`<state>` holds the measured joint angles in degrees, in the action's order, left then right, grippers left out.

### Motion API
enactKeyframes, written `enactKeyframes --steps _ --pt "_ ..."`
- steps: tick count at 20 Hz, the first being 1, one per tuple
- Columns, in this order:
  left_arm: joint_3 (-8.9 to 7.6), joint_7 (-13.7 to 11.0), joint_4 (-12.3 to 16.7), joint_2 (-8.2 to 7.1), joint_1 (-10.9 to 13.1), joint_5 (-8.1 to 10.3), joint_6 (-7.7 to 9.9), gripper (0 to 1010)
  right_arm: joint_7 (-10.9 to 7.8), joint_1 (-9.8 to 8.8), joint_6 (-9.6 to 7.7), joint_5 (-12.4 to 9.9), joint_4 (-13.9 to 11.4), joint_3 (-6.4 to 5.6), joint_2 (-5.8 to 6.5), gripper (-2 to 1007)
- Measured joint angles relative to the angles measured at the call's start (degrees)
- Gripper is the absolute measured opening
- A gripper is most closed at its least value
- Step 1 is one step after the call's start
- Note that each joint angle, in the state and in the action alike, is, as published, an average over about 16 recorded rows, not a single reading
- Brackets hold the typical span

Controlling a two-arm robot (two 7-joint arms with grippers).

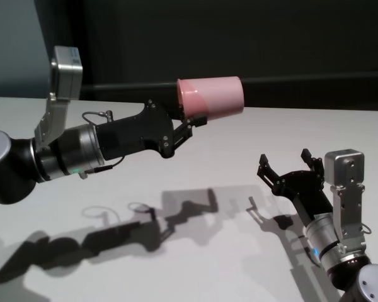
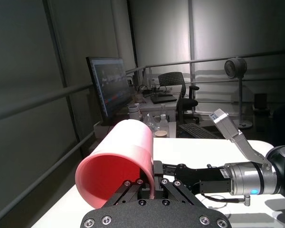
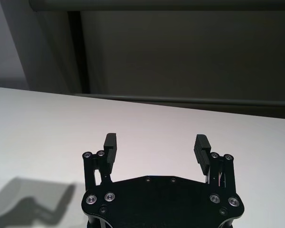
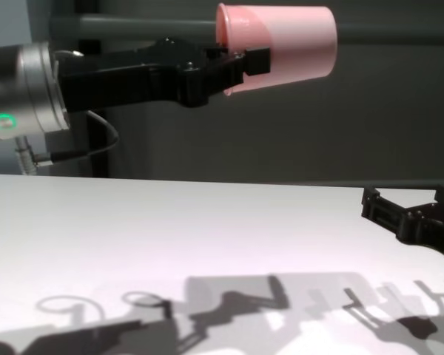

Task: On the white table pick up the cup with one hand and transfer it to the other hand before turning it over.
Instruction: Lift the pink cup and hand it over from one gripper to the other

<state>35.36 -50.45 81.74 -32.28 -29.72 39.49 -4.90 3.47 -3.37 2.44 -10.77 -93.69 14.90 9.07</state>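
- Head view: the left claw (image 1: 190, 124) is gripping the cup (image 1: 211, 96) by its rim, sideways, clear above the counter (image 1: 195, 176).
- Left wrist view: the cup's (image 2: 115, 164) wall is sitting pinched between the fingers.
- Right wrist view: the right claw (image 3: 156, 148) is standing wide and empty.
- Chest view: the right claw (image 4: 414, 205) is waiting well below the cup (image 4: 277, 44); handover and turning are pending.

From my seat, the cup (image 1: 211, 96) hangs well above the white table (image 1: 176, 189), lying on its side, mouth toward my left and base toward my right. My left gripper (image 1: 192, 123) reaches in from the left and is clamped on the cup's rim, the arm stretched level over the table's left half. My right gripper (image 1: 288, 168) sits lower, on the right and nearer me, close over the table with its fingers (image 3: 110, 145) spread wide and nothing between them. The two grippers are well apart, the cup up and to the left of the right one.
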Motion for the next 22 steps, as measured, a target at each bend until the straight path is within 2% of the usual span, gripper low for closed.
enactKeyframes --steps 5,11,16,22 --pt "0.00 -0.06 -0.03 0.00 -0.02 0.06 0.03 51 -0.39 -0.17 0.13 -0.52 0.00 -0.37 -0.20 1002" --pt "-0.01 -0.11 -0.05 0.00 -0.03 0.09 0.06 51 -1.97 -0.82 0.78 -2.66 -0.06 -1.94 -0.78 1002" --pt "-0.01 -0.14 -0.06 0.01 -0.04 0.12 0.08 51 -4.35 -1.49 1.48 -5.95 -0.19 -4.24 -1.54 1002" --pt "-0.01 -0.16 -0.06 0.01 -0.05 0.15 0.10 51 -8.04 -1.98 1.95 -11.87 -0.28 -7.62 -2.76 1002"
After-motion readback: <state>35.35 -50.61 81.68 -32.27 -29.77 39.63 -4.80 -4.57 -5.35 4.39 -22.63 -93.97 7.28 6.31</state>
